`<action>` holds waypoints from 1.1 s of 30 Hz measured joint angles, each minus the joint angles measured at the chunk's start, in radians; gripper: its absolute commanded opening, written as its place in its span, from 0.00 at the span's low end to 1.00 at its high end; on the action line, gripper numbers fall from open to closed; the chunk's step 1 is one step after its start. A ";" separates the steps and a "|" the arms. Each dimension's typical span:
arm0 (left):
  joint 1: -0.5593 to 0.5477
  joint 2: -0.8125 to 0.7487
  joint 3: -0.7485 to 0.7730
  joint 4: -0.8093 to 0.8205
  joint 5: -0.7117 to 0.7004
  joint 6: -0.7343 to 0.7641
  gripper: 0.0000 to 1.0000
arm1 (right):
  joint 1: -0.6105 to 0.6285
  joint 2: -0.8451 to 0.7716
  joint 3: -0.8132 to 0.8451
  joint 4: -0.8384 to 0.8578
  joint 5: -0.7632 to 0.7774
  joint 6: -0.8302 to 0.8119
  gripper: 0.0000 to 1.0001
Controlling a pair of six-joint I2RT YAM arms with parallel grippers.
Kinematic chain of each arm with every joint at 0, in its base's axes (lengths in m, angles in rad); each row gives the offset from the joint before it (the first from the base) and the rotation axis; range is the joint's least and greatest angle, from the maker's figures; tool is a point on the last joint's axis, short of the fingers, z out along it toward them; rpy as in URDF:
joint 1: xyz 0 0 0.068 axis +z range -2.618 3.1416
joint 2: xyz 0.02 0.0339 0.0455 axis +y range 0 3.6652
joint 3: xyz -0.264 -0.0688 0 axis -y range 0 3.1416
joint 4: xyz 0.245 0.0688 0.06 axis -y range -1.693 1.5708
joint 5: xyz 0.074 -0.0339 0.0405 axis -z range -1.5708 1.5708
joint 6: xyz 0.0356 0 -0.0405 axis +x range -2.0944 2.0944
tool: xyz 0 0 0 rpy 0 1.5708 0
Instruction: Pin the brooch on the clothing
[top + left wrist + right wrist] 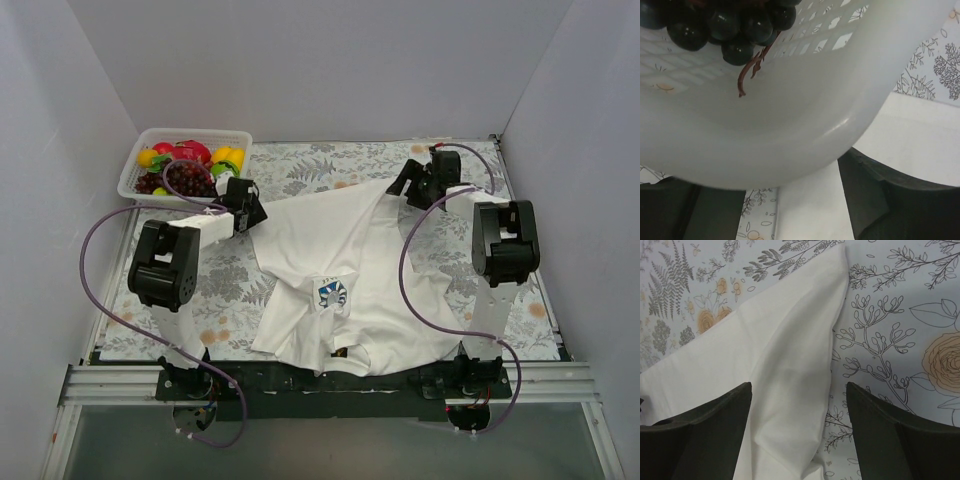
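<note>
Left tool [252,208] near basket [130,180] (grapes [190,181]), shirt [335,240] beside

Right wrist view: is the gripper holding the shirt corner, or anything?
Nothing is held: the right gripper is open, straddling a corner of the T-shirt without closing on it.

table [300,165]: floral print, perhaps cloth | on it: white T-shirt [330,245], centre; white basket [128,178], far-left corner

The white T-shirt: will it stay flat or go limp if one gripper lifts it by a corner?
Likely limp: the T-shirt already lies in soft folds and wrinkles. It probably weighs little, since it looks like thin cloth, so a corner pinch by the right gripper should carry it. Pushed, it would likely bunch up rather than slide.
</note>
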 measured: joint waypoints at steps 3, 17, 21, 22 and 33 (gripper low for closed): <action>-0.001 0.024 0.024 0.013 -0.014 0.005 0.64 | 0.000 0.060 0.047 -0.037 0.001 0.005 0.82; -0.019 0.109 0.123 0.008 -0.067 0.024 0.45 | -0.006 0.211 0.264 -0.065 -0.016 0.037 0.73; -0.026 0.117 0.132 0.000 -0.075 0.029 0.34 | -0.006 0.220 0.267 -0.061 -0.028 0.042 0.64; -0.027 0.119 0.134 0.000 -0.075 0.030 0.31 | -0.007 0.226 0.273 -0.064 -0.035 0.041 0.63; -0.039 0.130 0.149 -0.013 -0.069 0.047 0.00 | -0.015 0.328 0.375 -0.077 -0.110 0.039 0.01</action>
